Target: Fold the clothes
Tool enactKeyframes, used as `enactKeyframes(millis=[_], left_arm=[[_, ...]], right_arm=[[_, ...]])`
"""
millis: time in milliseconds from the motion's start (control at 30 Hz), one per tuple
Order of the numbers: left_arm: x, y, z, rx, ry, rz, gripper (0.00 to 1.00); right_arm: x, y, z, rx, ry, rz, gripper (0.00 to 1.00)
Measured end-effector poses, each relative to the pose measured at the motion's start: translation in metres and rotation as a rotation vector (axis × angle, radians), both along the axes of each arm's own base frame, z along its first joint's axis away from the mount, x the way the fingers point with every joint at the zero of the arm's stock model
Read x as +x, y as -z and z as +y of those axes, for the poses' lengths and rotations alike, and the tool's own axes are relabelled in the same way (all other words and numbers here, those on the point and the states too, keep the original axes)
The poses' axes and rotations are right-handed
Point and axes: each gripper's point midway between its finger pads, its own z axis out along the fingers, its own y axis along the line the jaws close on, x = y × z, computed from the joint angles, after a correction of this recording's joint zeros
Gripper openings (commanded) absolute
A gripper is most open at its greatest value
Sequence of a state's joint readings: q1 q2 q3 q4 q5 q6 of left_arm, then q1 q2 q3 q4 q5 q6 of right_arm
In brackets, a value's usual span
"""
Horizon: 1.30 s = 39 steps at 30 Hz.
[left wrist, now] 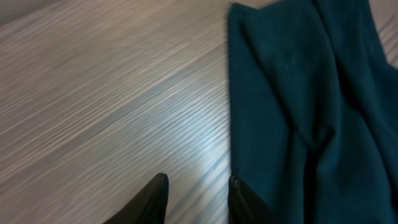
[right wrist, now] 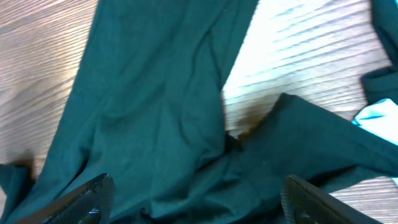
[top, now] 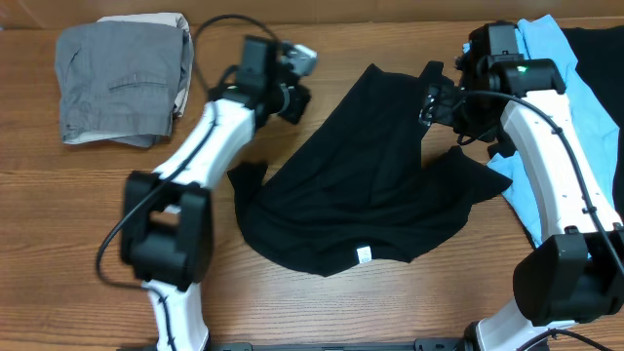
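A black shirt (top: 370, 185) lies crumpled and spread out in the middle of the table, with a white label (top: 363, 255) near its front hem. My left gripper (top: 292, 99) is open and empty at the shirt's far left edge. In the left wrist view the fingers (left wrist: 198, 199) straddle bare wood, and the right finger is at the cloth's edge (left wrist: 298, 93). My right gripper (top: 434, 102) is wide open over the shirt's far right part. In the right wrist view the fingers (right wrist: 199, 199) hover above wrinkled black cloth (right wrist: 155, 112) and hold nothing.
A folded stack of grey and beige clothes (top: 122, 78) sits at the far left corner. A light blue garment (top: 546, 117) and another black garment (top: 595, 49) lie at the right, under the right arm. The blue garment's edge shows in the right wrist view (right wrist: 376, 115).
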State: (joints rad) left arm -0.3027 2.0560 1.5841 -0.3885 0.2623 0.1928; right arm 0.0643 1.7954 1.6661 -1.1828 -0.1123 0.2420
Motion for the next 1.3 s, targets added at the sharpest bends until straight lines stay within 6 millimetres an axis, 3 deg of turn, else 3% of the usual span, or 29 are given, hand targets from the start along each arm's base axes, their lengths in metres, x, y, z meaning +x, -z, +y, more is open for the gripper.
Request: enactKeyframes(millis=[133,233,400,567,667,767,933,1067,1300], left_arm=[[0.012,0.031,-0.037,0.055,0.056,0.018,0.36],[0.019,0.052,-0.052,0.085,0.072,0.035,0.38],[0.021,0.074,-0.052,0.107,0.071,0.065,0.66],[0.017,0.083,-0.052,0.118,0.09,0.088,0.71],[0.013,0.092,-0.053,0.121,0.1,0.113,0.64],[0.011,0.097,-0.054,0.131,0.118,0.119,0.4],[0.006,0.1,-0.06,0.142,0.144,0.127,0.16],[0.002,0.101,-0.064,0.18,0.143,0.124,0.04],[0.005,0.1,-0.059,0.334,0.062,0.068,0.04]], right_arm=[[-0.003,0.002,-0.011,-0.001,0.026,0.019,0.89],[-0.005,0.002,-0.013,-0.002,0.032,0.026,0.89],[-0.005,0.002,-0.013,-0.002,0.03,0.025,0.89],[-0.005,0.002,-0.013,-0.002,0.03,0.025,0.89],[-0.005,0.002,-0.013,-0.002,0.029,0.025,0.89],[-0.005,0.002,-0.013,-0.002,0.029,0.025,0.89],[-0.005,0.002,-0.013,-0.003,0.027,0.025,0.84],[-0.005,0.002,-0.013,-0.003,0.026,0.026,0.84],[-0.006,0.003,-0.014,-0.008,0.027,0.032,0.82]])
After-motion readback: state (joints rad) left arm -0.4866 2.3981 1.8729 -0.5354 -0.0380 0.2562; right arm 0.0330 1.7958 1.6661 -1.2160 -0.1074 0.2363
